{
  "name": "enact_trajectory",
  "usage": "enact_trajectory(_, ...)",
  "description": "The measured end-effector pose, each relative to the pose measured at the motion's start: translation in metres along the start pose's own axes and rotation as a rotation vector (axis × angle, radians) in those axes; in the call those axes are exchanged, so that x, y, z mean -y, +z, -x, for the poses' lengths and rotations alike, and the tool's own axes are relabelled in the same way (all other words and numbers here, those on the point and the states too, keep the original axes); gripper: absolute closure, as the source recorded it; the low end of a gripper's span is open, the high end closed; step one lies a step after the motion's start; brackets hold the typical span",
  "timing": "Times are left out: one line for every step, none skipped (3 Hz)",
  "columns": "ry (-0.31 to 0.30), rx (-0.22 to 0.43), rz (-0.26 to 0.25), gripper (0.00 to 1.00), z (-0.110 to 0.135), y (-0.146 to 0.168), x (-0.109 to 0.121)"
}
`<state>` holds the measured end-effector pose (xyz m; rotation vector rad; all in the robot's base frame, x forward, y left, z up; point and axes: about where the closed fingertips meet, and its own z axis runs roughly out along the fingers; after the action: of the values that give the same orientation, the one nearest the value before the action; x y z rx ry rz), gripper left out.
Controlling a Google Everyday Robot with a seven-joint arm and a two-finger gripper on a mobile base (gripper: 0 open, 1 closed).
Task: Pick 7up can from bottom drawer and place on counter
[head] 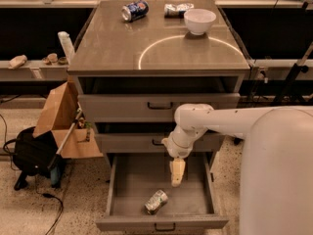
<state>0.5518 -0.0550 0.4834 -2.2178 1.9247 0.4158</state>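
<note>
The 7up can lies on its side near the front of the open bottom drawer. My gripper hangs from the white arm, pointing down into the drawer, above and a little to the right of the can, not touching it. The counter, grey-brown with a pale arc mark, tops the cabinet above.
On the counter stand a white bowl, a blue can on its side and a foil packet. Two upper drawers are closed. A cardboard box and black bag sit left of the cabinet.
</note>
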Motion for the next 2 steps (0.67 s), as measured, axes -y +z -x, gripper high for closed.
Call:
enact_trajectory(0.0,0.0,0.0,0.0,0.0,0.0,0.0)
enact_trajectory(0.013,-0.002,-0.012,0.0,-0.0023,0.0055,-0.0013)
